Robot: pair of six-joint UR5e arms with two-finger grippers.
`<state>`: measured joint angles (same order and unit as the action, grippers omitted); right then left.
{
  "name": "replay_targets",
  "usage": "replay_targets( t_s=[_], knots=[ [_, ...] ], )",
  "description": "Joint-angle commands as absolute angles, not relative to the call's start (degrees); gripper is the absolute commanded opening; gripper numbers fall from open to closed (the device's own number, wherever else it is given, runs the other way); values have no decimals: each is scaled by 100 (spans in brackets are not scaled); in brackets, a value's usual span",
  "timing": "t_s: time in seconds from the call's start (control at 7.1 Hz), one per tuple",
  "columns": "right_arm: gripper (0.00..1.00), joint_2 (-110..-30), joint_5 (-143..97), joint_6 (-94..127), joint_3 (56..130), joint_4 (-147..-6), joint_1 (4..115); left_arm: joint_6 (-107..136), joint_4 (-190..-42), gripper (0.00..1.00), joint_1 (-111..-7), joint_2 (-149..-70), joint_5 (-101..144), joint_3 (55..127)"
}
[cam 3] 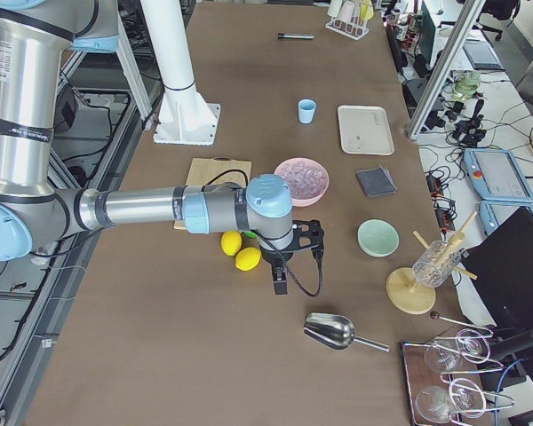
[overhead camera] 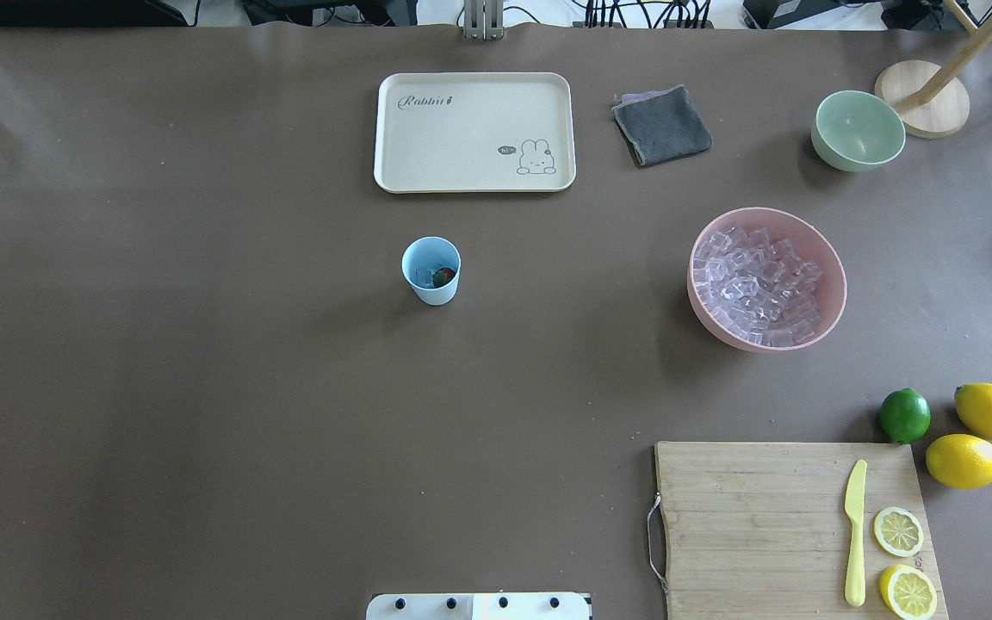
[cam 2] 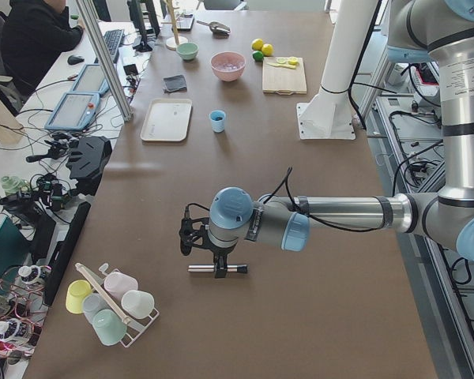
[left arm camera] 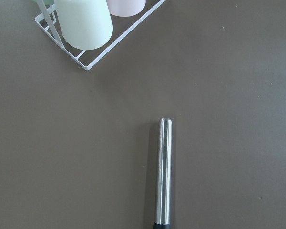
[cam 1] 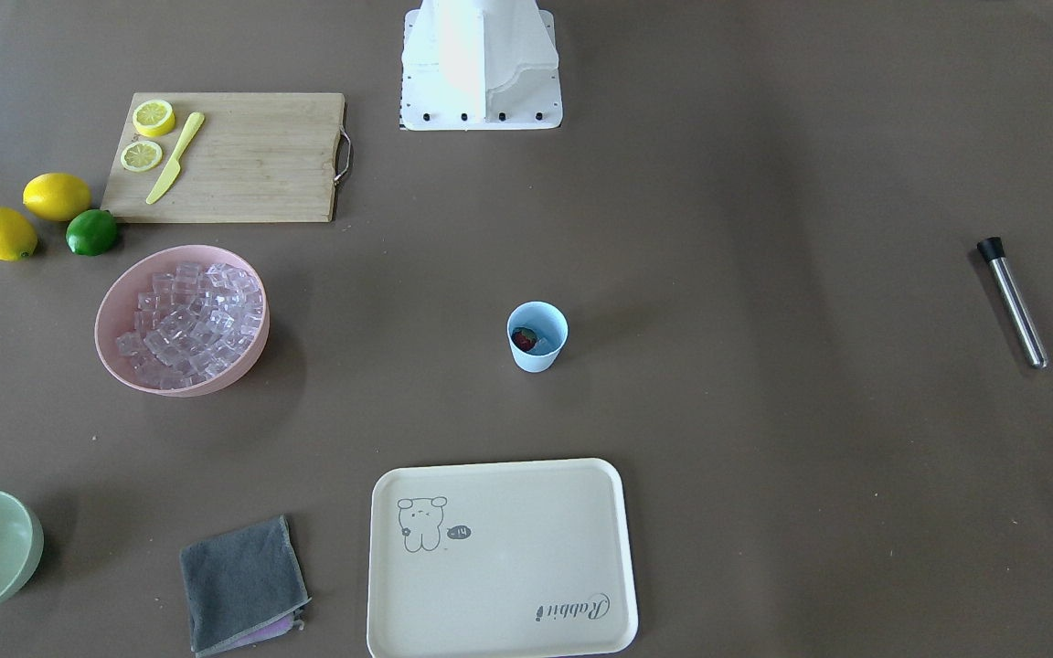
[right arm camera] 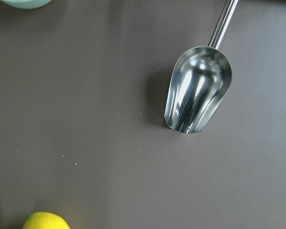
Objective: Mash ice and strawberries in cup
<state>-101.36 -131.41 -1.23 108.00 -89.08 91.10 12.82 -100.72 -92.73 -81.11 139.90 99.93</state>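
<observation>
The pale-blue cup (cam 1: 537,336) stands upright mid-table, also in the overhead view (overhead camera: 431,270). Inside it lie a red strawberry (overhead camera: 443,277) and some clear ice (overhead camera: 424,275). More ice cubes (cam 1: 188,320) fill the pink bowl (cam 1: 252,352). A steel muddler with a black end (cam 1: 1013,302) lies flat on the table and shows in the left wrist view (left arm camera: 163,176). My left gripper (cam 2: 201,251) hovers just above it; I cannot tell if it is open or shut. My right gripper (cam 3: 289,266) hangs over the table beside the lemons; its state cannot be told either.
A cream tray (overhead camera: 393,172), grey cloth (overhead camera: 662,126) and pale-green bowl (overhead camera: 858,131) sit at the far side. A cutting board (overhead camera: 754,517) holds a yellow knife and lemon slices; two lemons and a lime (overhead camera: 904,415) lie beside it. A steel scoop (right arm camera: 198,95) and cup rack (left arm camera: 86,43) lie at the table's ends.
</observation>
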Motion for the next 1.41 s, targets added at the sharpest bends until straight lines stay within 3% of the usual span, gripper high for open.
replay_targets(
  t_s=[0.0,0.7,1.27],
  knots=[
    [100,-10090,-13122,-123,10784,-9113,8974,687,-9405,98,-9474,-8341,13931,10072],
    [100,-9800,-13140,-123,10477,-9158,8956,633,-9895,98,-9571,-8095,13579,10520],
    [100,-9809,-13201,-114,10477,-9158,8956,633,-9835,98,-9537,-8138,13562,10163]
  ],
)
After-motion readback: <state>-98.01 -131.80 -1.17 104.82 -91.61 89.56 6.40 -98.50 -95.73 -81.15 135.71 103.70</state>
